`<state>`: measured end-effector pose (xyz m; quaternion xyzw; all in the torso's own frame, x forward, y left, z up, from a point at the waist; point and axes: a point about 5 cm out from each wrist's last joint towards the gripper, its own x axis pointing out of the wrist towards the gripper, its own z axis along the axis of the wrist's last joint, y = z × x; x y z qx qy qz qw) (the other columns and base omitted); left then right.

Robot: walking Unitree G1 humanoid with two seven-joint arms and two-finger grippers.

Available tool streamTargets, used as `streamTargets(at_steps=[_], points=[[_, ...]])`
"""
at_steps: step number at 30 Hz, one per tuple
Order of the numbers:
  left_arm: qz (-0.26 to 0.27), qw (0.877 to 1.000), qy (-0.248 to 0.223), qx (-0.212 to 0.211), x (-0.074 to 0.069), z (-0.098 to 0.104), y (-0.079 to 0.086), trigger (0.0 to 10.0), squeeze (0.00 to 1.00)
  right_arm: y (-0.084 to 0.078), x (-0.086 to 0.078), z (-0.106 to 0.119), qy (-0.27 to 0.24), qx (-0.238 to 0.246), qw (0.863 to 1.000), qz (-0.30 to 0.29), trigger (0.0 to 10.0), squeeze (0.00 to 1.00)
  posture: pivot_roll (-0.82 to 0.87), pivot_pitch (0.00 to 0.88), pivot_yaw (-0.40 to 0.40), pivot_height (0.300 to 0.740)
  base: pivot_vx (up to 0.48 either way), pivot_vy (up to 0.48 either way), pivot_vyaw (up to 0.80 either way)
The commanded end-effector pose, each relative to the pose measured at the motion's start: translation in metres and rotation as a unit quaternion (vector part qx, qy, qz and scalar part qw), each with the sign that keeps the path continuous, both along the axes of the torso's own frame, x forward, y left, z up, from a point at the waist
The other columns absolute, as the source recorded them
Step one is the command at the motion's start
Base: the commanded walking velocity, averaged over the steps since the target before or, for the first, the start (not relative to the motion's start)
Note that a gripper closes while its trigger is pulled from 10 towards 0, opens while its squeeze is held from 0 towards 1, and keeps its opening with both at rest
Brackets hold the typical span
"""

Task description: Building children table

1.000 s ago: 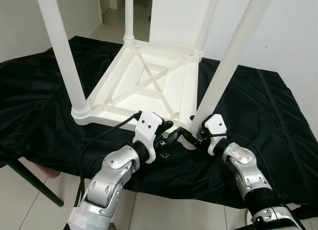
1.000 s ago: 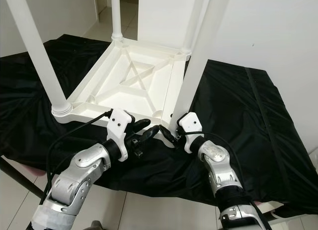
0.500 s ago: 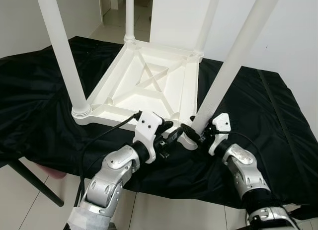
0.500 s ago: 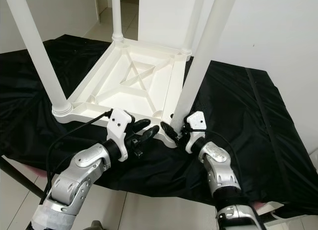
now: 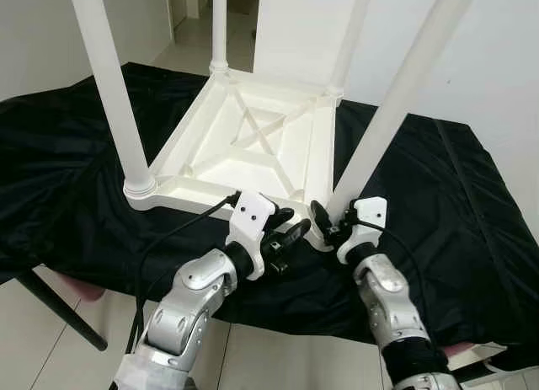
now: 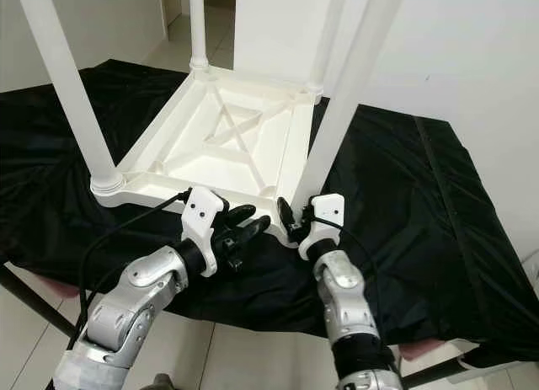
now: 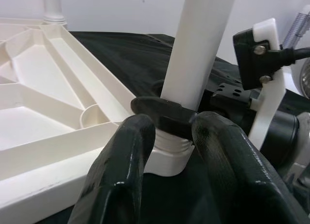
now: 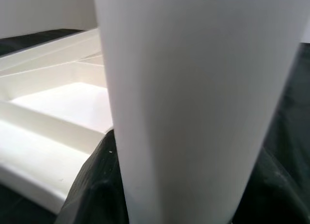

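Note:
A white children's table top [image 5: 253, 146] lies upside down on a black cloth. Three white legs stand in its corners. The fourth, the near-right leg [image 5: 396, 104], leans up out of its corner socket [image 7: 167, 149]. My right gripper [image 5: 330, 217] is shut on this leg just above the socket. In the right wrist view the leg [image 8: 193, 103] runs between its black fingers [image 8: 94, 185]. Just left of the same corner my left gripper [image 5: 288, 228] is open. Its fingers [image 7: 121, 175] hold nothing and point at the socket.
The black cloth [image 5: 472, 205] covers a low platform whose front edge runs just below my wrists. The near-left leg [image 5: 114, 95] rises on the left, and the far legs [image 5: 219, 28] stand behind. Tiled floor [image 5: 50, 356] lies below, with a white wall to the right.
My right wrist has turned about the leg's base and its forearm has swung left, under the corner. The leg leans a little more to the right. The left gripper has barely moved.

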<state>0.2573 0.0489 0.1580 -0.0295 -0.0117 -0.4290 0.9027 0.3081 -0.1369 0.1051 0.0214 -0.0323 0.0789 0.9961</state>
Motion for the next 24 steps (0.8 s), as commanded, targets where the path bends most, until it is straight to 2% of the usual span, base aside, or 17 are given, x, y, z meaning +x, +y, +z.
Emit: streamTargets(at_steps=[1,2,4,5,6,8,9,10,11,12,13,14,24], points=[[-0.003,1.0,0.006,0.0,-0.002,-0.002,-0.002,10.0,0.0,-0.023,-0.001,-0.016,0.058,-0.021,0.992,-0.107,0.0,0.0,0.12,0.017,-0.076,0.74,0.0,0.0,0.0],[-0.003,1.0,0.006,0.0,-0.002,-0.002,-0.003,10.0,0.0,-0.022,-0.001,-0.019,0.07,-0.026,0.989,-0.124,0.0,0.0,0.12,0.015,-0.078,0.74,0.0,0.0,0.0],[-0.005,1.0,0.006,0.0,-0.003,-0.002,-0.004,10.0,0.0,-0.007,-0.003,-0.023,0.083,-0.023,0.99,-0.109,0.0,0.0,0.12,0.014,-0.079,0.74,0.0,0.0,0.0],[-0.005,1.0,0.006,0.0,-0.003,-0.002,-0.004,10.0,0.0,-0.007,-0.003,-0.023,0.083,-0.023,0.99,-0.109,0.0,0.0,0.12,0.014,-0.079,0.74,0.0,0.0,0.0],[-0.006,1.0,0.006,0.0,-0.003,-0.002,-0.004,10.0,0.0,0.003,-0.003,-0.02,0.077,-0.01,0.993,-0.083,0.0,0.0,0.12,0.011,-0.081,0.74,0.0,0.0,0.0],[-0.005,1.0,0.006,0.0,-0.003,-0.002,-0.004,10.0,0.0,0.007,-0.003,-0.016,0.062,0.001,0.996,-0.065,0.0,0.0,0.12,0.011,-0.081,0.74,0.0,0.0,0.0],[-0.005,1.0,0.006,0.0,-0.003,-0.002,-0.004,10.0,0.0,0.009,-0.002,-0.008,0.045,0.013,0.997,-0.054,3.6,0.0,0.13,0.009,-0.083,0.74,0.0,0.0,0.0],[-0.005,1.0,0.006,0.0,-0.003,-0.002,-0.004,10.0,0.0,0.009,-0.002,-0.008,0.045,0.013,0.997,-0.054,3.6,0.0,0.13,0.009,-0.083,0.74,0.0,0.0,0.0],[-0.005,1.0,0.006,0.001,-0.003,-0.003,-0.004,10.0,0.0,0.009,-0.002,-0.007,0.044,0.02,0.997,-0.054,10.0,0.0,0.13,0.008,-0.083,0.74,0.0,0.0,0.0],[-0.006,1.0,0.006,0.001,-0.004,-0.003,-0.004,10.0,0.0,0.008,-0.002,-0.006,0.041,0.029,0.998,-0.047,10.0,0.88,0.13,0.007,-0.083,0.74,0.0,0.0,0.0],[-0.006,1.0,0.006,0.001,-0.004,-0.003,-0.004,10.0,0.0,0.008,-0.002,-0.006,0.041,0.029,0.998,-0.047,10.0,0.88,0.13,0.007,-0.083,0.74,0.0,0.0,0.0],[-0.006,1.0,0.006,0.002,-0.004,-0.003,-0.003,10.0,0.0,0.008,-0.001,-0.004,0.036,0.029,0.998,-0.04,10.0,1.0,0.13,0.007,-0.08,0.74,0.0,0.0,0.0],[-0.008,1.0,0.007,0.004,-0.005,-0.003,-0.002,10.0,0.0,-0.005,0.0,0.003,0.02,0.026,0.998,0.051,10.0,1.0,0.12,0.01,-0.074,0.74,0.0,0.0,0.0]])
